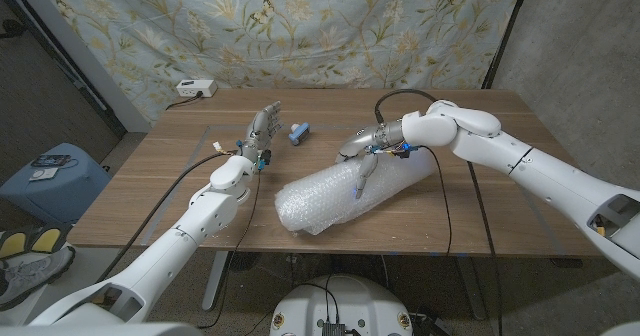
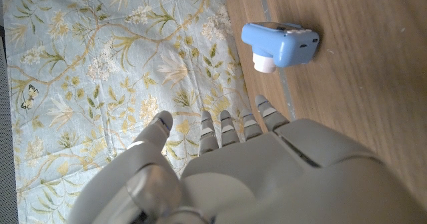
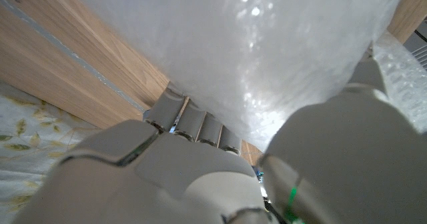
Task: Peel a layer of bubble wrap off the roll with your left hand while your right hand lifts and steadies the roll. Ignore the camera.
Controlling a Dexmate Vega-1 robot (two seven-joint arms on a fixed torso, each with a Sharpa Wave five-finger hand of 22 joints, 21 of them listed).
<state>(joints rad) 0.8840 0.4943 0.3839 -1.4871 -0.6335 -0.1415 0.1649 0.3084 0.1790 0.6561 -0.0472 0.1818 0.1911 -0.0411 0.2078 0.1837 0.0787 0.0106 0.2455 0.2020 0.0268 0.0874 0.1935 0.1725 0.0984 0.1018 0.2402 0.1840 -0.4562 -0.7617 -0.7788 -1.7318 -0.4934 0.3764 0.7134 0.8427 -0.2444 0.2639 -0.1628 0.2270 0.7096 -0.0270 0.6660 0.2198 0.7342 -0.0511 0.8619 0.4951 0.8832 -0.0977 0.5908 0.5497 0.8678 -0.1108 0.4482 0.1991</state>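
Pale grey plastic, the right hand (image 1: 362,154) sits on the far upper side of the one clear, bubbled plastic roll of bubble wrap (image 1: 345,194). In the head view one finger hangs down over the roll's top face. In the right wrist view (image 3: 200,164) the fingers (image 3: 193,121) are tucked under the white film and the thumb lies against it, so the hand grips the roll (image 3: 267,51). Whether the roll is off the table at that end I cannot tell.

The roll lies on its side near the middle of the brown wooden table (image 1: 170,176), slanting from the front centre up toward the right hand. Its near end faces mostly left.

The left hand (image 1: 262,128) stands well apart from the roll, to its left and farther back. Its fingers are spread and reach up, holding nothing. In the left wrist view (image 2: 220,177) the fingertips (image 2: 227,124) point toward the flowered cloth.

Just beside the left hand, one small blue plastic camera with a white lens ring (image 1: 301,132) rests on the table. It shows also in the left wrist view (image 2: 280,45), apart from the fingers.

One white box with a cable (image 1: 196,89) sits at the table's far left corner. One pale blue floral cloth backdrop (image 1: 300,26) hangs behind the table. One blue stool (image 1: 50,181) stands on the floor to the left.
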